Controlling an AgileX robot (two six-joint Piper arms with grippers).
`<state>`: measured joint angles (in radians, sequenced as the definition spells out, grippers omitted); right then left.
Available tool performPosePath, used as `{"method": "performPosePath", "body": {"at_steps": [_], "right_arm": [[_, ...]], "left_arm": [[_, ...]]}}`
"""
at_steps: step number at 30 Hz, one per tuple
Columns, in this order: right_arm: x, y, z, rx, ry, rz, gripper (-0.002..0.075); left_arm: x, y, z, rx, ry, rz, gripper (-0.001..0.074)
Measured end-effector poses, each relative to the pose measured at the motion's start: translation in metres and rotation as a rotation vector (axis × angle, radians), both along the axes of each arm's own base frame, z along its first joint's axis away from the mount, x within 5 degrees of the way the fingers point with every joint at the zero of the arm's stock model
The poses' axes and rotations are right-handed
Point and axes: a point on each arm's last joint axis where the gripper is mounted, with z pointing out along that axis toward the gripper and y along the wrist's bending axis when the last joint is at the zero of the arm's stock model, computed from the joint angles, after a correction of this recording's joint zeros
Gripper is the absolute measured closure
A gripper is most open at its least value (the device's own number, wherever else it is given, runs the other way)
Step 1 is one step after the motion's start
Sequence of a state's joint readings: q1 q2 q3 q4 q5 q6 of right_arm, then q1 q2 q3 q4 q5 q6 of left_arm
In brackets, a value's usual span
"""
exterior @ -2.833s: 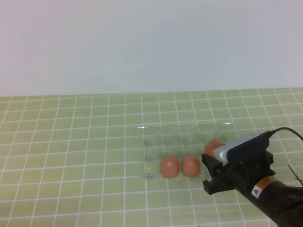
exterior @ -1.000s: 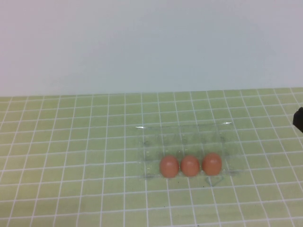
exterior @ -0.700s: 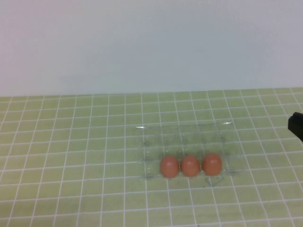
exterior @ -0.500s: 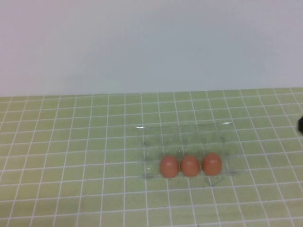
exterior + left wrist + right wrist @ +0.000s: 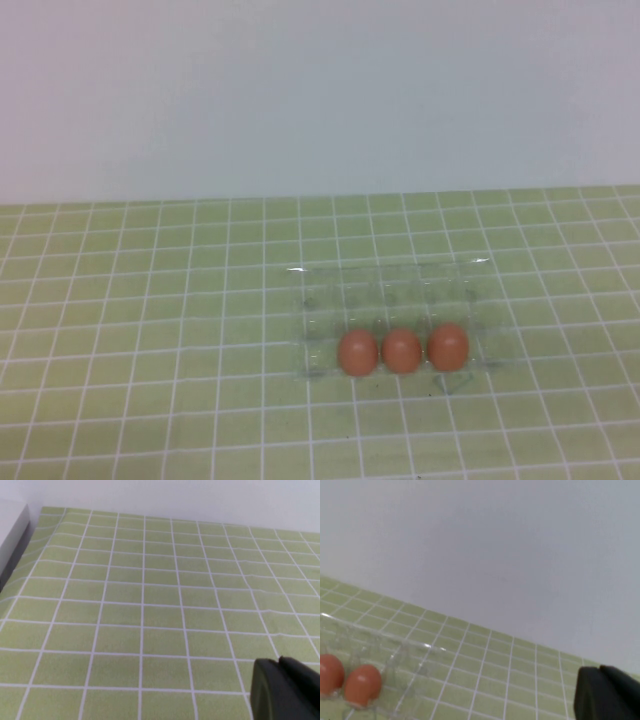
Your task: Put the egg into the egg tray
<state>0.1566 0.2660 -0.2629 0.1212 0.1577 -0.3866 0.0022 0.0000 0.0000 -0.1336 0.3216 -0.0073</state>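
Note:
The egg (image 5: 447,346) sits in the front row of the clear egg tray (image 5: 400,280), at the right end of a line with two other orange-brown eggs (image 5: 358,352) (image 5: 402,351). No arm shows in the high view. My right gripper (image 5: 600,669) is shut and empty, well away to the right of the tray (image 5: 415,655); two of the eggs (image 5: 362,685) show in its wrist view. My left gripper (image 5: 279,659) is shut and empty over bare green-tiled cloth, and its wrist view shows neither tray nor eggs.
A green grid-patterned cloth (image 5: 150,330) covers the table, with a pale wall behind it. A white and dark edge (image 5: 10,535) borders the cloth in the left wrist view.
My right arm has drawn back to the right and out of the high view. The egg it was beside now rests in the tray's front row. The left arm has not appeared.

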Motion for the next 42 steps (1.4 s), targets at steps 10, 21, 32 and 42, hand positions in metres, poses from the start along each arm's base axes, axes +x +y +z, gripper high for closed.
{"method": "performPosePath", "body": {"at_steps": [10,21,32,42], "right_arm": [[-0.021,-0.010,-0.090,0.149,0.151,-0.169,0.0726],[-0.024,-0.010,-0.097,0.149,0.237,-0.185,0.0726],[-0.024,-0.011,-0.097,0.150,0.237,-0.186,0.0726],[-0.024,-0.011,-0.097,0.150,0.237,-0.186,0.0726]], "left_arm": [[0.000,0.000,0.000,0.000,0.000,0.000,0.0738],[0.000,0.000,0.000,-0.002,0.000,0.000,0.0738],[0.000,0.000,0.000,-0.002,0.000,0.000,0.0738],[0.000,0.000,0.000,-0.002,0.000,0.000,0.0738]]}}
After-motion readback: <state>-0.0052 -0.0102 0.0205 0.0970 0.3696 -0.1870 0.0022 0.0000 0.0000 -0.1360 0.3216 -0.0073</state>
